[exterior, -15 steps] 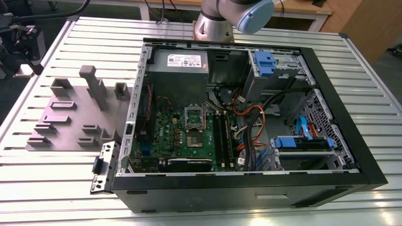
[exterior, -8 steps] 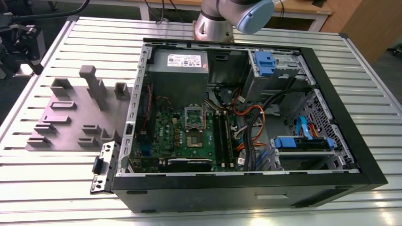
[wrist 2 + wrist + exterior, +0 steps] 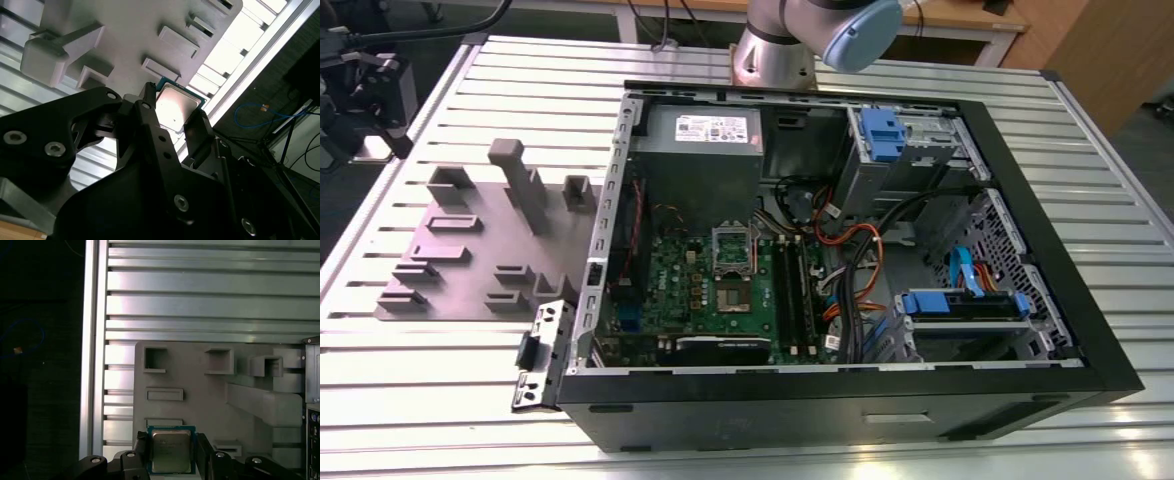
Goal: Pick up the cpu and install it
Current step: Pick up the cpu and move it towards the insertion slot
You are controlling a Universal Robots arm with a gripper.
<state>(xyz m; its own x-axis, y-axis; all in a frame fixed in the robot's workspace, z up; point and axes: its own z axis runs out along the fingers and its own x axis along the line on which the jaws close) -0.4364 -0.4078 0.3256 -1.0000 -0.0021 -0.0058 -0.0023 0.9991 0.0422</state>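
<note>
Over the grey tray (image 3: 200, 385), 9 o'clock of the case (image 3: 854, 425) in the exterior view: gripper (image 3: 171, 440) pinches the cpu (image 3: 171, 452) by two edges. Risk: thin grip lets it tilt or slip, then it seats crooked in the socket (image 3: 735, 296).

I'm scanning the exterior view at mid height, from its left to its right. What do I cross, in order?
grey fixture plate → motherboard → orange and black cables → blue drive bracket → right wall of the computer case → slatted table
</note>
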